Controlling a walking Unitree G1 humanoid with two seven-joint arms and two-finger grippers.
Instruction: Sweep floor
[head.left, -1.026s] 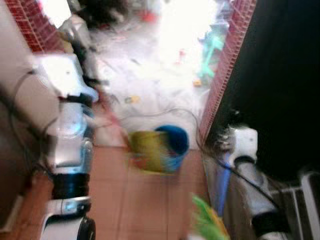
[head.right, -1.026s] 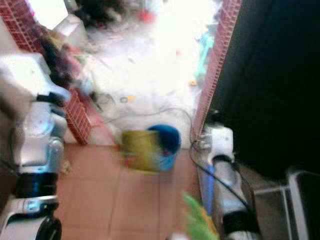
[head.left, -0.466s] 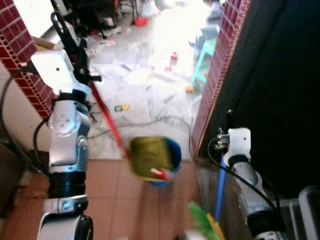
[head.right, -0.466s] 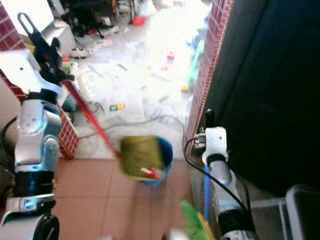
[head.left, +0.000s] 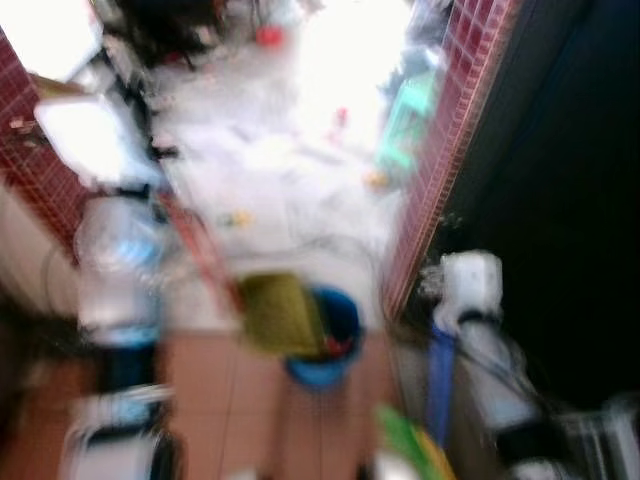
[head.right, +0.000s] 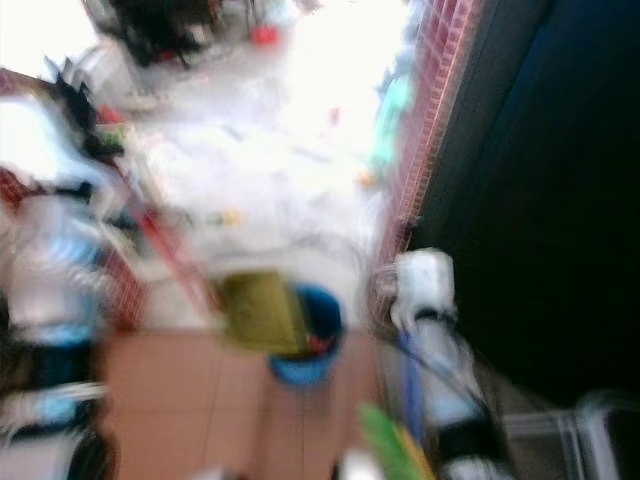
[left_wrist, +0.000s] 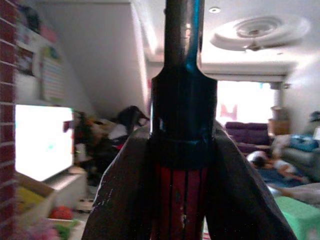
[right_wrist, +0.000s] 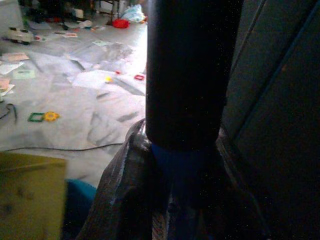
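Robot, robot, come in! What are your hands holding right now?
Left hand shut on red dustpan handle. Right hand shut on blue broom handle. Yellow-green dustpan over blue bucket. Cable and litter ahead.

The head views are blurred. Terracotta floor tiles lie underfoot, giving way to a pale floor strewn with papers and small toys, washed out by strong light. Red brick-tile walls flank the opening, and a dark panel fills the right side. A cable runs across the pale floor. Beyond lies a living room with a white ceiling, a round ceiling rose, a bright window, a purple sofa, a lit screen on a low stand and a green stool
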